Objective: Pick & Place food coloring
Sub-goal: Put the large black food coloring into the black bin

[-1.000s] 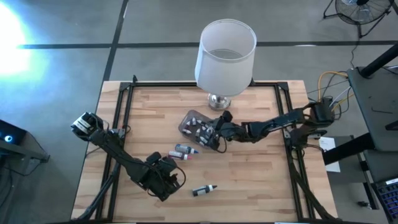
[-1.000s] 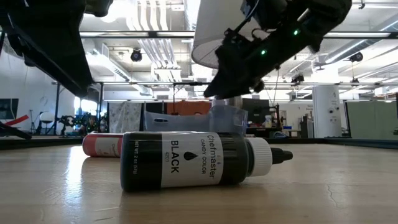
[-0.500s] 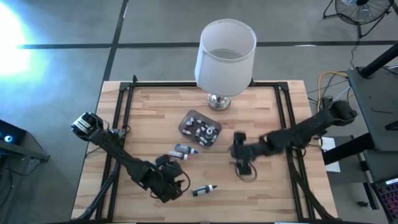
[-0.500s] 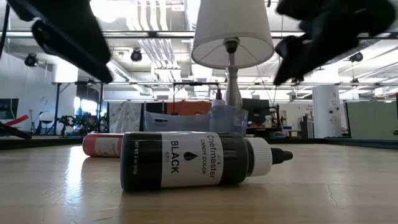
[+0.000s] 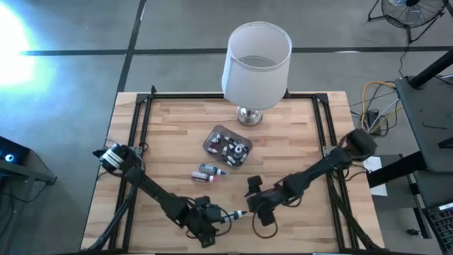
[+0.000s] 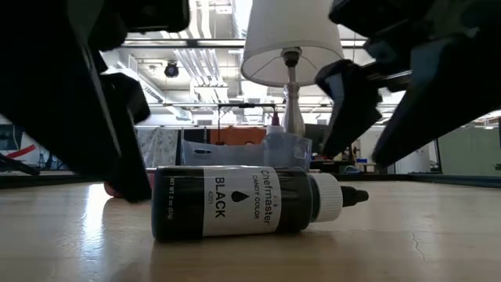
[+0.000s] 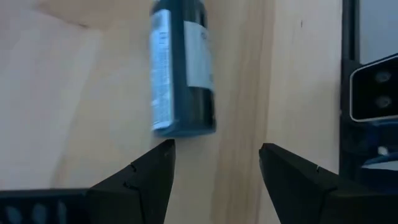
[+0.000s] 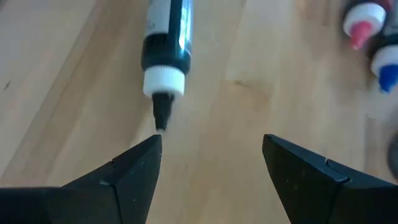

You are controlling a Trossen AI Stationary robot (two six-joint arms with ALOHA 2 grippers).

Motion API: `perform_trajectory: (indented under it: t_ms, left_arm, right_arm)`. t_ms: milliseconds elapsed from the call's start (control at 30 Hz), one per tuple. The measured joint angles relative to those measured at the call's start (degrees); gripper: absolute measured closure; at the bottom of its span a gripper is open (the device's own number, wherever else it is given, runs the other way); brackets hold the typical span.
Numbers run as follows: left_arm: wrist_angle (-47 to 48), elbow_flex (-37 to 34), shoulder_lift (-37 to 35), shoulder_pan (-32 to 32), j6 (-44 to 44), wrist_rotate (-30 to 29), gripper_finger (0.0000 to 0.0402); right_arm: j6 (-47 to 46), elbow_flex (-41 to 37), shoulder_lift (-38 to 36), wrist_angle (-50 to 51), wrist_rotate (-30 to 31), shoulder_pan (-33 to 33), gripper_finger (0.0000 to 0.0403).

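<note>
At the near edge of the worktop (image 5: pixel 297 142) a black bottle (image 5: pixel 232 215) of food coloring lies on its side, label up, its capped nozzle pointing right. Both arms have closed in on it from opposite ends. The left gripper (image 5: pixel 205 227) sits just beside the bottle's base, on its left, jaws apart and empty; in its wrist view the base lies just ahead of the gap, a little off to one side. The right gripper (image 5: pixel 259 210) sits just right of the nozzle, jaws also apart and holding nothing, with the black tip a little off centre toward one finger in its own wrist view.

The step in hand looks like the reach for this stray bottle, with neither arm yet gripping it. The next move probably calls for one gripper alone to come down over the bottle's body, straddle it across its width and clamp, while the other backs off so the two do not collide over so small a thing. A round bottle lying flat may roll if nudged by one finger first.

Farther in, two more bottles (image 5: pixel 209 172) lie loose near the middle. Beyond them the translucent tub (image 5: pixel 210 141) already holds several bottles, the likely drop-off. The lamp (image 5: pixel 256 64) stands at the far edge.
</note>
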State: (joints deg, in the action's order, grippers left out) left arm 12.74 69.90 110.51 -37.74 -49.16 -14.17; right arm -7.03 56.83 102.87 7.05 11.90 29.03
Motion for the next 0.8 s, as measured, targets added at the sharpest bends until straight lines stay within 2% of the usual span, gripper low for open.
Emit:
perform_trajectory:
  t_ms: [233, 467, 633, 800]
  left_arm:
    - [2.80, 5.42, 5.70, -0.07, -2.79, -0.40, 0.0191]
    - [3.56, 5.75, 5.63, -0.23, -4.81, -1.15, 0.0191]
    - [3.64, 5.67, 5.54, -0.23, -4.89, -1.35, 0.0191]
    - [3.75, 5.61, 5.52, -0.47, -6.43, -1.52, 0.0191]
  right_arm:
    - [-1.32, 4.21, 6.30, -3.58, -2.10, 0.55, 0.0127]
    - [-5.96, 6.88, 10.53, -3.54, -2.45, 1.26, 0.0135]
    - [-6.29, 8.93, 12.14, -3.00, -2.51, 1.37, 0.0161]
    - [-5.52, 9.47, 12.08, -0.46, -2.28, 1.34, 0.0208]
